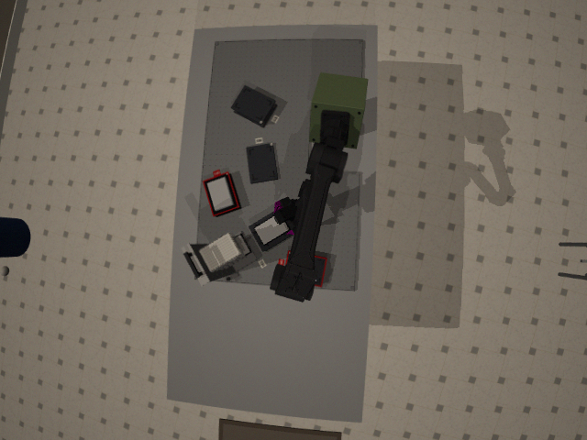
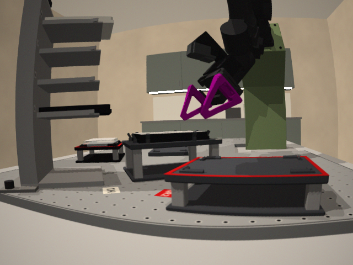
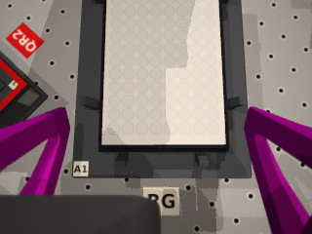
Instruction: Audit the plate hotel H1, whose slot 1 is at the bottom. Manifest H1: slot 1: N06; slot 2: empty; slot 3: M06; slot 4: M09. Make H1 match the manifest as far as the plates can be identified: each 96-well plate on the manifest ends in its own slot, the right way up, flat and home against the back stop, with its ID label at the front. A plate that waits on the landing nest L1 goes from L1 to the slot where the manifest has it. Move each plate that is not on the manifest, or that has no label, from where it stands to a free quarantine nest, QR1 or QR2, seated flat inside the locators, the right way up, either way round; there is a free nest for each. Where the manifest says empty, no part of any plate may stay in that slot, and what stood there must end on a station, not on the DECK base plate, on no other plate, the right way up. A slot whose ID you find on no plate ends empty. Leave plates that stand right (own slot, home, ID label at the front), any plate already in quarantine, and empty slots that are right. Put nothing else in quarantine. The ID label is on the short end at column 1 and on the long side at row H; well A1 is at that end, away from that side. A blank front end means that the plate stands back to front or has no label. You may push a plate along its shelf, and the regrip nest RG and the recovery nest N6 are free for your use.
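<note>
Our gripper [image 2: 206, 106] hangs with its purple fingers spread wide and nothing between them, lifted clear above the plate [image 3: 163, 73] that sits flat in the RG nest [image 2: 171, 142], toward the near edge of the deck, between the hotel [image 2: 30, 94] at the near left corner and the red-edged QR2 nest [image 2: 247, 174]. In the wrist view the plate lies straight below and ahead of us, its long axis running away from the hand, fingers straddling its short width. We judge any regrasp would close across the long sides.
</note>
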### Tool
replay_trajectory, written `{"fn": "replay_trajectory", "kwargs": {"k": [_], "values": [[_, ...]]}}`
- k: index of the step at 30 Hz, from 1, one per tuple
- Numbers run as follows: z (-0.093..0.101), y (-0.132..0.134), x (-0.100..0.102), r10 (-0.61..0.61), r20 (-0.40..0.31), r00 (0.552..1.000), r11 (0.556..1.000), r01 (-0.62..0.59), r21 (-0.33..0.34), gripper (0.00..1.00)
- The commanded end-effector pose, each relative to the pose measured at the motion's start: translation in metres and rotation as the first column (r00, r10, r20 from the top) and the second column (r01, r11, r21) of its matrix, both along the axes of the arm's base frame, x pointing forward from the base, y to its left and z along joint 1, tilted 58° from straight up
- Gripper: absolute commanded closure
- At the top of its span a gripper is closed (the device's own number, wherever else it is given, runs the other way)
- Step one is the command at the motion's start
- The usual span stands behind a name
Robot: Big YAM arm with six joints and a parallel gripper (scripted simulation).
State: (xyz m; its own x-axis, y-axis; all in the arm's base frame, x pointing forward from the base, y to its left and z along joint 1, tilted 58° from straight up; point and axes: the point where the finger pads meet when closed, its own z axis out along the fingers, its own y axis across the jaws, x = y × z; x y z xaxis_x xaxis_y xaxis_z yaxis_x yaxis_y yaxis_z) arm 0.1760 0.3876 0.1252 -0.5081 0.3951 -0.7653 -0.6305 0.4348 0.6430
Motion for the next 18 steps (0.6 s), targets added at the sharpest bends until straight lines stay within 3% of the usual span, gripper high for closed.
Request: {"fn": "replay_trajectory", "kwargs": {"k": [1, 18], "values": [[-0.005, -0.026, 0.000, -0.015, -0.008, 1.000, 0.999, 0.015, -0.038, 0.00], [0.006, -0.047, -0.004, -0.015, -0.008, 1.000, 0.999, 0.015, -0.035, 0.00]]}}
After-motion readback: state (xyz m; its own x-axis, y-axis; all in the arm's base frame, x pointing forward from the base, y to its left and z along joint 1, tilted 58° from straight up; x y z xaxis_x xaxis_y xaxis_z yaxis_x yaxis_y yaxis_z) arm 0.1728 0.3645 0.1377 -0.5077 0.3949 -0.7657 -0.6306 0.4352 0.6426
